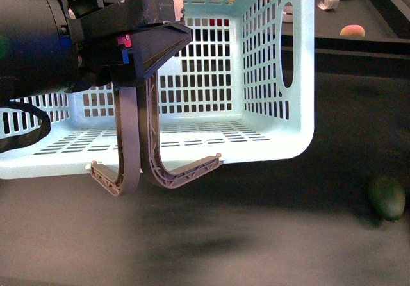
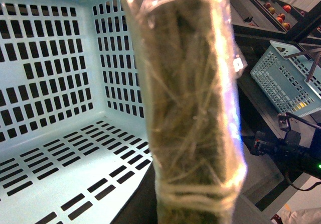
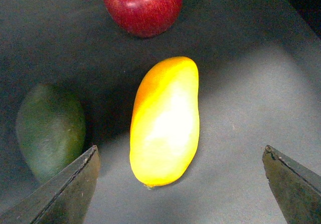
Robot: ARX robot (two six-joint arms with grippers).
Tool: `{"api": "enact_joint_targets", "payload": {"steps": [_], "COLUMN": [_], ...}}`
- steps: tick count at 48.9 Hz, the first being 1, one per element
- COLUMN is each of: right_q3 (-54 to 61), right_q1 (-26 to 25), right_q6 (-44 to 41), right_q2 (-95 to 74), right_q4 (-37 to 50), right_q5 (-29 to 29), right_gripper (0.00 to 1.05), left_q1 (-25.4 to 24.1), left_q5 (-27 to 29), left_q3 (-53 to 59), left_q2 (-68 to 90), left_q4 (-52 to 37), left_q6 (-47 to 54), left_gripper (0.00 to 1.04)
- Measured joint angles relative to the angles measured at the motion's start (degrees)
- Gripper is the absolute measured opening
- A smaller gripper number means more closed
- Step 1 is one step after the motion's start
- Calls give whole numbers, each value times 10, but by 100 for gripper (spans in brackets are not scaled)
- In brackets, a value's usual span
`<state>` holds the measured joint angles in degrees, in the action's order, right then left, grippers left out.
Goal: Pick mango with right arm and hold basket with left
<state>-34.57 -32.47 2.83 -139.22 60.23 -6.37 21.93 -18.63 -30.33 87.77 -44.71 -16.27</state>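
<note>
The left hand (image 1: 142,68), in the upper left of the front view, is clamped on the rim of the turquoise basket (image 1: 275,74), which is tipped with its open mouth toward us and fills the frame's centre. The right hand (image 3: 180,156) is spread wide open, and the mango (image 3: 165,123) lies on the dark surface (image 3: 251,98) between its fingers, untouched. A green fruit (image 3: 50,131) lies beside the mango and a red apple (image 3: 143,5) beyond it.

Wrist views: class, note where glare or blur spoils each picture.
Right wrist view: strong glare bleaches the middle of the smooth yellow oval mango. Left wrist view: a shiny brownish column near the lens is blurred, hiding part of the pale turquoise slotted plastic basket.
</note>
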Motion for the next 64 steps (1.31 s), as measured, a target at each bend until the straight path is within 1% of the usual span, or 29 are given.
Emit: {"api": "enact_joint_targets", "payload": {"steps": [11, 15, 20, 34, 53, 56, 62, 64], "right_q3": [-80, -127, -158, -184, -213, -217, -218, -217], "right_q1": [6, 13, 24, 46, 37, 35, 33, 33], "right_q6": [5, 16, 24, 34, 30, 30, 30, 30], "right_q2": [-56, -82, -99, -131, -167, -169, -169, -169], "right_q4": [-45, -72, -87, -106, -130, -131, -131, -130], "right_q5": [5, 9, 15, 31, 47, 49, 48, 48], "right_gripper": [97, 97, 97, 97, 97, 92, 76, 73], "left_q1": [0, 0, 0, 0, 0, 0, 0, 0], "left_q5": [0, 0, 0, 0, 0, 0, 0, 0], "left_q3": [0, 0, 0, 0, 0, 0, 0, 0], "left_q2": [0, 0, 0, 0, 0, 0, 0, 0], "left_q4": [0, 0, 0, 0, 0, 0, 0, 0], "left_q6": [0, 0, 0, 0, 0, 0, 0, 0], "left_gripper": [9, 9, 9, 9, 9, 9, 9, 9]}}
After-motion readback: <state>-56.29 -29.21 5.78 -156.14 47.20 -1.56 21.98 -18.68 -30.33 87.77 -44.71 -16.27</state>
